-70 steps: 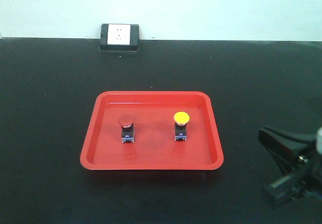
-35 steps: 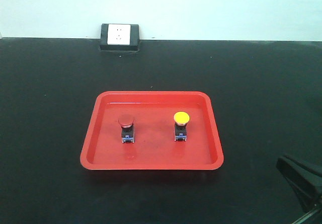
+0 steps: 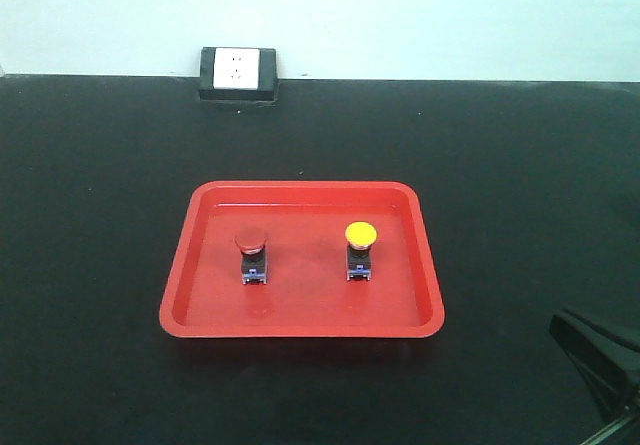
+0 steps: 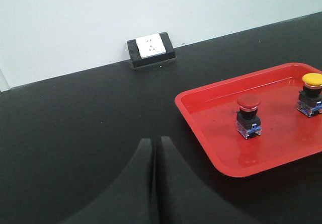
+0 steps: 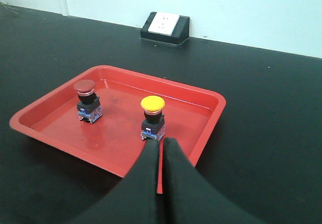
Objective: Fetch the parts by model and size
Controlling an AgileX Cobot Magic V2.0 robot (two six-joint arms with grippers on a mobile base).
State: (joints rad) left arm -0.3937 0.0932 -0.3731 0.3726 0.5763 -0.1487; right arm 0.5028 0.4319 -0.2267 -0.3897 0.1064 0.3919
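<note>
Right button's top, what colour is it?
Yellow cap, clearest in the right wrist view.

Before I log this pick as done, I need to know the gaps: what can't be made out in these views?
- Model and size markings on the red-cap switch and yellow-cap switch: too small in every view.
- Left tool: absent from the front view.
- Right tool: cut off by the front view's corner.
- Red tray: its right end is cut by the left wrist frame.
- Wall socket: details too small.
</note>
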